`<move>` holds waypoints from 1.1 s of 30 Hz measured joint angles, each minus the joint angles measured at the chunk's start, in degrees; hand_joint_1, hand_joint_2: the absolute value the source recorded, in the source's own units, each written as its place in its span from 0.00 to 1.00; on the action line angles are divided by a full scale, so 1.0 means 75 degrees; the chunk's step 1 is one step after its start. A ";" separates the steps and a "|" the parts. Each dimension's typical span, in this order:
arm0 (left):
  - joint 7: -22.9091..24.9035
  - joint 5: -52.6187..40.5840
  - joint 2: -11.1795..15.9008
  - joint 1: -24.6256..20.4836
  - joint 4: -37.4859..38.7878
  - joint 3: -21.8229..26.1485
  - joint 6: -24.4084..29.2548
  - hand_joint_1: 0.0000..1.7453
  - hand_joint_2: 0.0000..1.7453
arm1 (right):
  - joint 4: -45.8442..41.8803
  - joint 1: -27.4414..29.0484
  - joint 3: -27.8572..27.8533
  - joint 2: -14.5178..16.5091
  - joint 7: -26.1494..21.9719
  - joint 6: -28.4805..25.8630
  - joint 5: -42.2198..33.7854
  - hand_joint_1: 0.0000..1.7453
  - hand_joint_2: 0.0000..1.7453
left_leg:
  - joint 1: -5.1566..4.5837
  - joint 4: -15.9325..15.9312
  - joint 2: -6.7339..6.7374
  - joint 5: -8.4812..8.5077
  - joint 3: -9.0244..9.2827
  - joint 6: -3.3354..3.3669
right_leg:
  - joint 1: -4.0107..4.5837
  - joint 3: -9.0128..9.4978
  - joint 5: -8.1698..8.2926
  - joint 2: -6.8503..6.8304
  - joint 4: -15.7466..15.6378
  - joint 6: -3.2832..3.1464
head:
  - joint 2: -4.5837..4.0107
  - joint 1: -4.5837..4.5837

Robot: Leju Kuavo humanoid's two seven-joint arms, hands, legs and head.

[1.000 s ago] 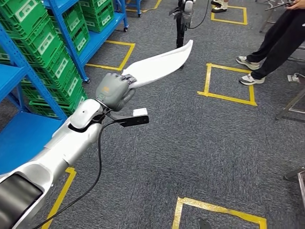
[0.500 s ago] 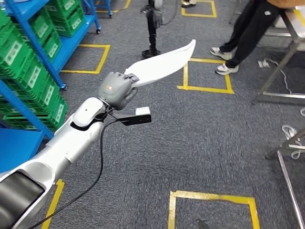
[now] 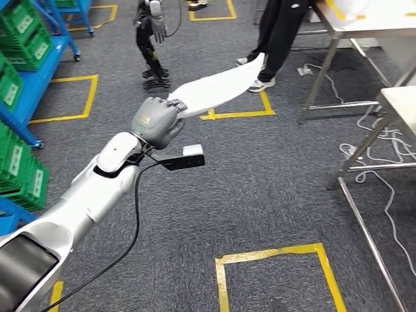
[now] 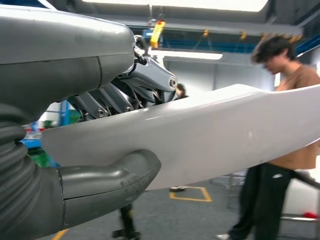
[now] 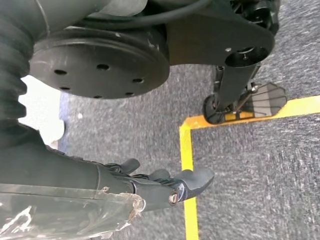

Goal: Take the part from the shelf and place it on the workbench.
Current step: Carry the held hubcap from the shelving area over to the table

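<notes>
The left hand (image 3: pixel 156 121) is stretched out ahead of the robot at the end of its silver arm, fingers wrapped around the near end of the part (image 3: pixel 223 86), a long, flat, white blade-like piece that curves slightly and tapers toward its far tip. The part juts forward and to the right from the hand, carried in the air above the grey carpet (image 3: pixel 255 188), its tip reaching over a yellow tape square (image 3: pixel 238 114) on the floor. In the left wrist view the thick grey thumb (image 4: pixel 109 177) presses against one face of the part (image 4: pixel 226 135) while the darker fingers (image 4: pixel 113 97) close over the other. The right hand (image 5: pixel 166 187) hangs low over the carpet beside a yellow tape line (image 5: pixel 188 165), its dark fingers lying loosely extended with nothing in them. To the right stand metal-legged workbenches (image 3: pixel 372 23) with pale tops, with cables (image 3: pixel 377 162) trailing on the floor beneath. At the left edge, blue shelves (image 3: pixel 41 68) carry green crates (image 3: pixel 22 166). A person (image 3: pixel 277 32) in dark trousers and pale shoes stands just beyond the tip of the part, near the far bench
</notes>
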 joint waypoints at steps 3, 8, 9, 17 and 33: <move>0.0000 -0.0007 -0.0050 -0.0020 0.0000 -0.0004 -0.0009 1.00 1.00 | 0.0001 0.0055 0.0000 0.0000 0.0002 0.0002 0.0002 0.00 1.00 | -0.0017 -0.0114 0.0165 -0.0012 0.0045 0.0133 | -0.0033 -0.0098 0.0025 0.0071 -0.0017 0.0142 | 0.0001 -0.0004; 0.0000 -0.0007 -0.0072 -0.0051 0.0002 -0.0001 -0.0012 1.00 1.00 | 0.0003 0.0035 0.0000 0.0000 0.0000 0.0003 0.0004 0.00 1.00 | -0.0094 -0.0131 0.0626 -0.0007 0.0056 0.0314 | 0.0016 -0.0971 -0.0895 -0.0933 0.1792 0.0220 | 0.0001 0.0088; 0.0000 -0.0008 -0.0068 -0.0048 0.0005 -0.0002 -0.0012 1.00 1.00 | 0.0003 0.0026 0.0000 0.0000 -0.0003 0.0003 0.0004 0.00 1.00 | -0.0110 -0.0131 0.0730 -0.0013 0.0058 0.0322 | 0.0015 -0.1095 -0.0975 -0.0969 0.2079 0.0216 | 0.0001 0.0088; 0.0000 -0.0007 -0.0066 -0.0082 0.0012 0.0002 -0.0012 1.00 1.00 | 0.0003 0.0018 0.0001 0.0012 0.0002 0.0002 0.0009 0.00 1.00 | -0.0205 -0.0130 0.1391 -0.0129 0.0180 0.0149 | 0.0178 0.0060 -0.0151 -0.1404 0.0068 -0.0014 | 0.0000 0.0072; 0.0000 -0.0015 -0.0010 -0.0030 0.0034 -0.0006 -0.0023 1.00 1.00 | 0.0003 0.0081 0.0000 0.0012 -0.0001 -0.0007 -0.0006 0.00 1.00 | -0.0054 -0.0104 0.0151 0.0030 -0.0002 0.0133 | -0.0019 -0.0045 -0.0022 0.0147 -0.0007 0.0097 | 0.0001 0.0008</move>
